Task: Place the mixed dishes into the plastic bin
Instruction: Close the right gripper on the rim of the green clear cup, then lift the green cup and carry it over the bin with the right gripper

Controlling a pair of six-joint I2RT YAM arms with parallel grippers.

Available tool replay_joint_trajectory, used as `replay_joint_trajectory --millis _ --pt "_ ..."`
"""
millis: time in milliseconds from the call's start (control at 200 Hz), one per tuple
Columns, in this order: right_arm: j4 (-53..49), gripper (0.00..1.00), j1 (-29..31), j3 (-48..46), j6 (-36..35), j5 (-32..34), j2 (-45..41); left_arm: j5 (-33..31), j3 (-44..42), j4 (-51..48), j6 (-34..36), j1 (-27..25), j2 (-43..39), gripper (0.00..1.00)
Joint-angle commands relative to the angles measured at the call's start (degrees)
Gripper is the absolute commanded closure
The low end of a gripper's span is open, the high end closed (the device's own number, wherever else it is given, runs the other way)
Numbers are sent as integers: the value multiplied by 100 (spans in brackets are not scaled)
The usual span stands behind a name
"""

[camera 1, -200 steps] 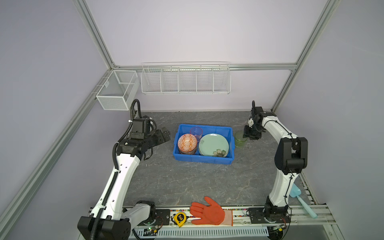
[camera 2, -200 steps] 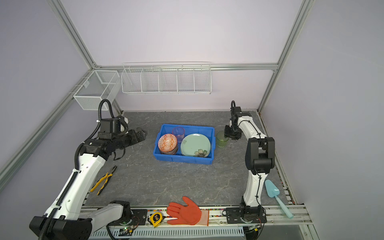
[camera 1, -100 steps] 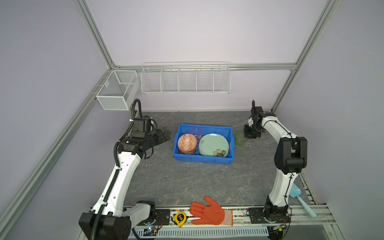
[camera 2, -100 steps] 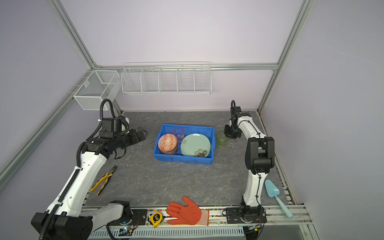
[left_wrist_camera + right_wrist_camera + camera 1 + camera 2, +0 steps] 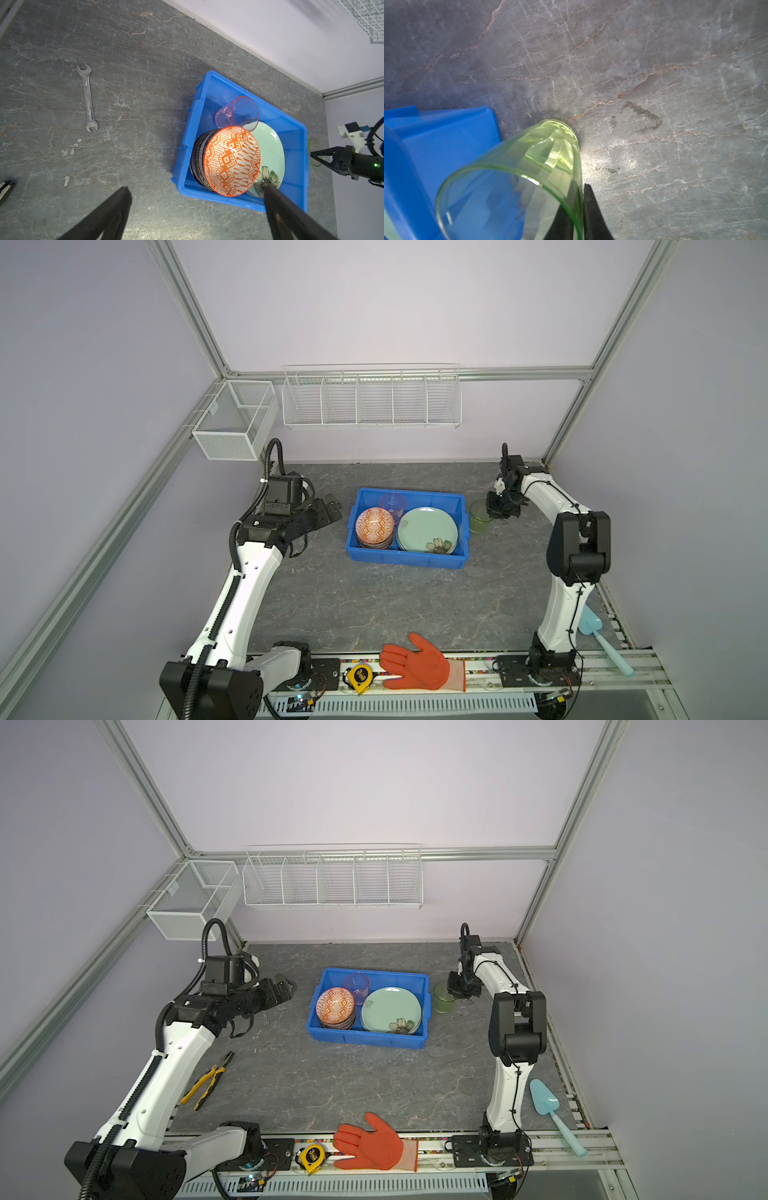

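The blue plastic bin [image 5: 407, 561] [image 5: 365, 1042] sits mid-table. Inside it, an orange patterned bowl [image 5: 374, 526] tops a stack of bowls beside a mint green plate [image 5: 428, 529] with a flower print. A pink cup [image 5: 392, 504] stands behind them. A green translucent cup [image 5: 480, 517] [image 5: 546, 149] stands on the table just outside the bin's right wall. My right gripper [image 5: 492, 511] [image 5: 579, 187] is shut on its rim wall, one finger inside and one outside. My left gripper [image 5: 332, 508] [image 5: 196, 188] hangs open and empty left of the bin.
An orange glove [image 5: 415, 664] and a yellow tape measure [image 5: 359, 674] lie on the front rail. Pliers [image 5: 205, 1085] and a wrench [image 5: 88, 99] lie at the left, a light blue scoop [image 5: 548, 1104] at the front right. White wire baskets [image 5: 370, 400] hang on the back wall.
My right gripper's jaws have closed onto the green cup's wall; the cup stays in its place. The left arm has barely shifted and stays open.
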Motion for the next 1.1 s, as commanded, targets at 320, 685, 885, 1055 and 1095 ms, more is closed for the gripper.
replay_joint_trajectory --millis 320,685,885,1055,1095 --pt "-954 93 37 372 -506 195 -712 2 -89 66 -20 64 -70 1" --pt "-1862 93 511 1182 -707 361 -1402 50 -45 49 39 158 -17 1" --pt "-2013 93 1001 1762 -622 273 -1109 71 -78 40 -6 185 -77 1" --pt "-2098 93 1457 2539 -439 172 -632 41 -36 -188 -28 185 -176 1" --pt "-2141 93 1576 2774 -394 145 -480 18 26 -267 -22 185 -206 1"
